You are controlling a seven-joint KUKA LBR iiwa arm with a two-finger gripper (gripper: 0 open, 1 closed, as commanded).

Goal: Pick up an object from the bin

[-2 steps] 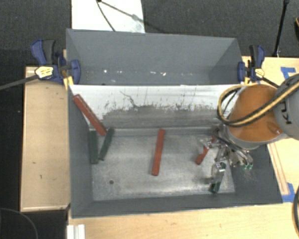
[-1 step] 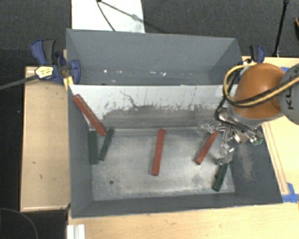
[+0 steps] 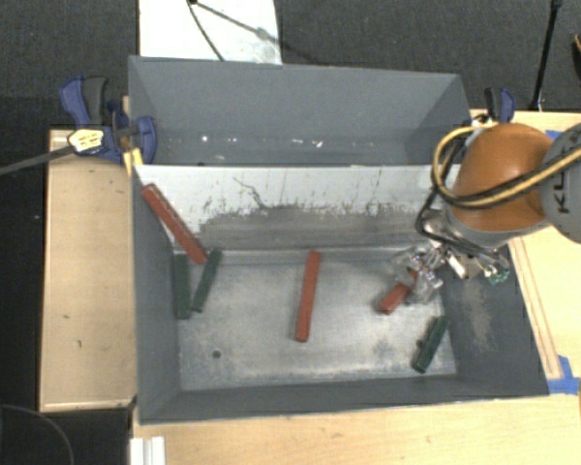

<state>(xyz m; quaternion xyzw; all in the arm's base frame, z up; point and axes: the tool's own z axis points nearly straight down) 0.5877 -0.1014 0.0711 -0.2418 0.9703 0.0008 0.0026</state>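
Note:
My gripper (image 3: 422, 273) is low in the right part of the bin, at the upper end of a short red stick (image 3: 391, 301) that lies slanted on the floor. The stick's upper end is hidden under the gripper. A dark green stick (image 3: 429, 344) lies just below it, near the bin's front right corner. A longer red stick (image 3: 307, 295) lies nearly upright in the picture at the middle of the floor, well left of the gripper.
At the left wall a long red stick (image 3: 173, 224) leans diagonally, with two dark green sticks (image 3: 180, 284) (image 3: 205, 281) beside its lower end. The arm with its orange cover hangs over the bin's right rim.

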